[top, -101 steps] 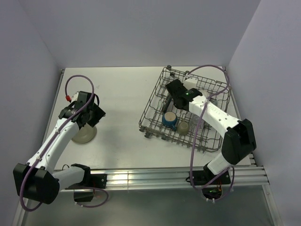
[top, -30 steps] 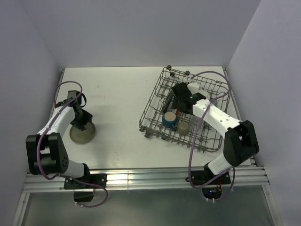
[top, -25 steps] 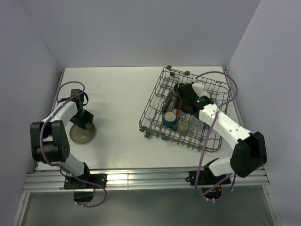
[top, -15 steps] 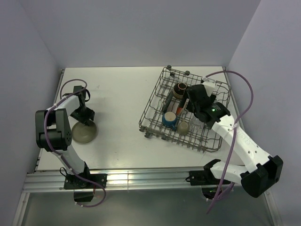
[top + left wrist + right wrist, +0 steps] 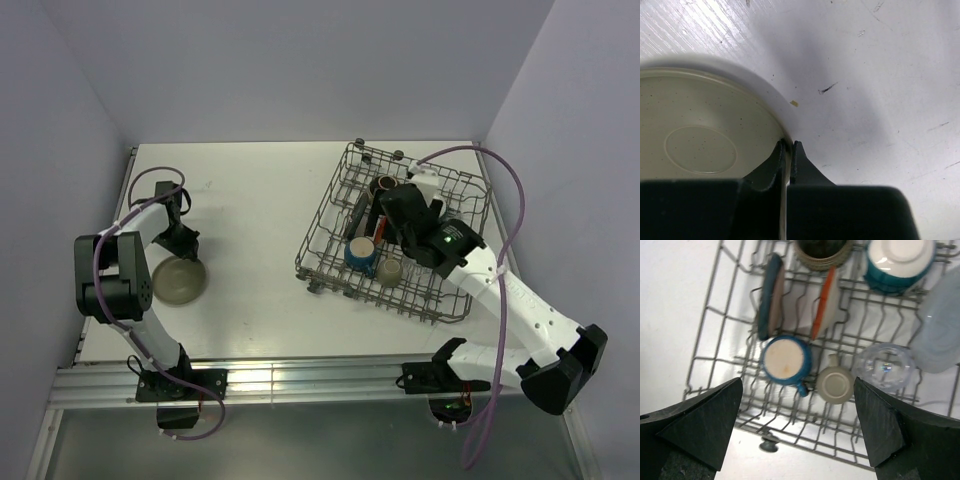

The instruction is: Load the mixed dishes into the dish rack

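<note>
Left gripper [image 5: 788, 145] has just snapped shut on the far rim of the grey-beige plate [image 5: 700, 135], which it only straddled a second ago. The plate lies flat on the table [image 5: 260, 200], far left, well apart from the dish rack [image 5: 322, 215]. Right gripper [image 5: 796, 390] has backed up above the rack, jaws wide, holding nothing. Seemingly the only dish left outside is gripped, not lifted. Bare table between plate and rack gives open travel — left edge and wall sit close, and the rack's raised side needs clearing.
</note>
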Tool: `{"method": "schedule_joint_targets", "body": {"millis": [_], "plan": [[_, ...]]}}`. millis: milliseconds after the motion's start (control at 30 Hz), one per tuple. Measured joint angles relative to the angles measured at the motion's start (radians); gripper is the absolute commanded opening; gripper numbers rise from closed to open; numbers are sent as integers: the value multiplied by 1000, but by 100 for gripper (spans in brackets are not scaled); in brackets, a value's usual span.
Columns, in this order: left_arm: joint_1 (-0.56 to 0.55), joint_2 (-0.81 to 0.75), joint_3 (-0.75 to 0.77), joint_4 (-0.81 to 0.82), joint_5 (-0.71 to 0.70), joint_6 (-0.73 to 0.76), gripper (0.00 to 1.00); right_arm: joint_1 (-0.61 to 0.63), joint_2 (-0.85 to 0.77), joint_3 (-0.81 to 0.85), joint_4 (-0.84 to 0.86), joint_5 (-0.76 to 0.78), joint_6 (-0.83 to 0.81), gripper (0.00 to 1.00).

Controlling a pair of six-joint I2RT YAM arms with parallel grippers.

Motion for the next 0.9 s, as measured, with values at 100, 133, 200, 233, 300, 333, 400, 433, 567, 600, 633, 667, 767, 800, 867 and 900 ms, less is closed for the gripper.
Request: {"method": "schedule_joint_targets", "body": {"millis": [100,133,200,233,300,333,400,433,567,600,633,667,767,800,867,900], "plan": [[0,-15,-15,14,9,7,0,84,40,42,-4,9,4,100],[1,-27,-27,22,16,10,0,100,50,47,5,-3,3,100],[1,-59,-56,31,37,18,0,129,69,46,46,-53,3,100],[1,-79,-71,34,48,23,0,133,75,40,79,-89,3,100],[1,-126,-91,32,70,31,0,132,82,8,179,-191,-4,100],[1,-152,-99,31,84,34,0,133,83,-11,231,-229,-4,100],[1,-207,-105,24,114,39,0,147,98,-62,357,-312,-7,99],[0,-228,-106,24,130,41,0,156,109,-76,402,-336,-9,99],[-8,-297,-110,25,202,45,0,227,247,-80,574,-411,-23,98],[-11,-311,-114,25,219,45,0,246,297,-66,602,-426,-27,98],[-14,-325,-119,25,236,45,0,266,351,-44,619,-430,-34,98],[-16,-337,-125,24,251,44,0,283,399,-23,637,-433,-40,98],[-20,-375,-142,21,290,45,0,338,540,50,674,-430,-67,98],[-20,-388,-145,19,301,44,0,348,566,63,686,-431,-73,98],[-20,-412,-146,12,324,45,0,371,615,80,728,-447,-87,98],[-21,-422,-146,11,335,44,0,378,629,82,743,-454,-91,98]]}}
